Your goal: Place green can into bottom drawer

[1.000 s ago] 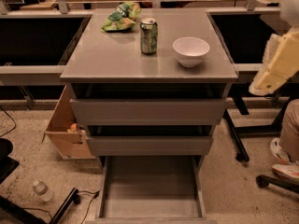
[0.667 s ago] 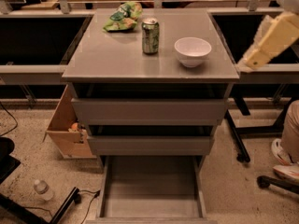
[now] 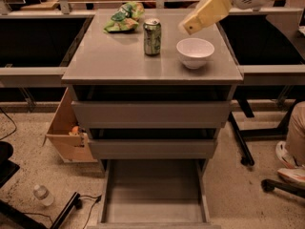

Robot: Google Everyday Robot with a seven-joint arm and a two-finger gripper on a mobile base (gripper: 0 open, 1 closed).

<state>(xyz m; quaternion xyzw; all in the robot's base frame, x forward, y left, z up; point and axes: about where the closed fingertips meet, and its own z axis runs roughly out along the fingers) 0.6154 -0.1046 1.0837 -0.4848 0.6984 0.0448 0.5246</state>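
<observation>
The green can (image 3: 152, 37) stands upright on the grey cabinet top (image 3: 109, 61), left of a white bowl (image 3: 195, 52). The bottom drawer (image 3: 155, 213) is pulled out at floor level, a shallow grey tray with nothing in it. My gripper (image 3: 189, 27) reaches in from the upper right on a cream-coloured arm. It hangs above the cabinet top, just over the bowl's far rim and a little right of the can, not touching either.
A green and yellow snack bag (image 3: 123, 17) lies at the back left of the top. Two upper drawers (image 3: 150, 114) are nearly closed. A cardboard box (image 3: 66, 136) and a water bottle (image 3: 43, 195) are on the floor at left, a person's shoe (image 3: 289, 155) at right.
The arm has swung from beside the cabinet's right edge up and left, over the cabinet top, and now ends above the bowl near the can. The can has not moved.
</observation>
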